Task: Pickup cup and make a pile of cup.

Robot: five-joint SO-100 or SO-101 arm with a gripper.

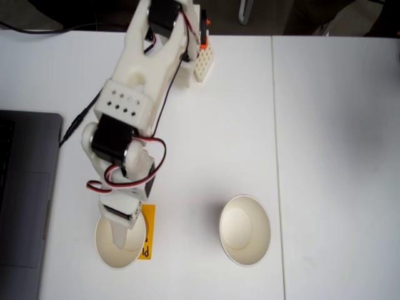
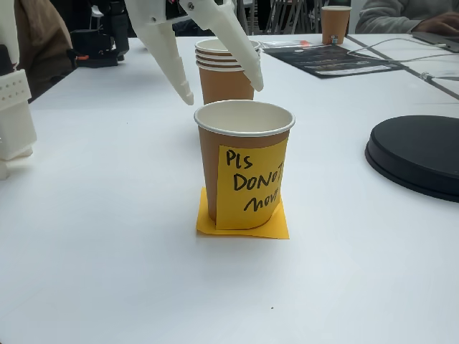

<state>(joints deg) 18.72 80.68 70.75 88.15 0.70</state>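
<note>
Fixed views show the gripper [image 2: 221, 89] wide open and empty above the noted cup [image 2: 244, 165] near the table's [image 1: 325, 125] front edge.

A smooth white desk [image 1: 325, 125] is filling a fixed view, with a thin seam [image 1: 275, 125] running top to bottom between two panels. A grey laptop [image 1: 25, 200] is lying at the left edge, and a black cable [image 1: 78, 122] is trailing toward it. In a fixed view, a black round disc [image 2: 419, 154] is resting on the right, a dark printed sheet [image 2: 330, 59] is lying farther back, and diffuse light is casting soft shadows.
</note>
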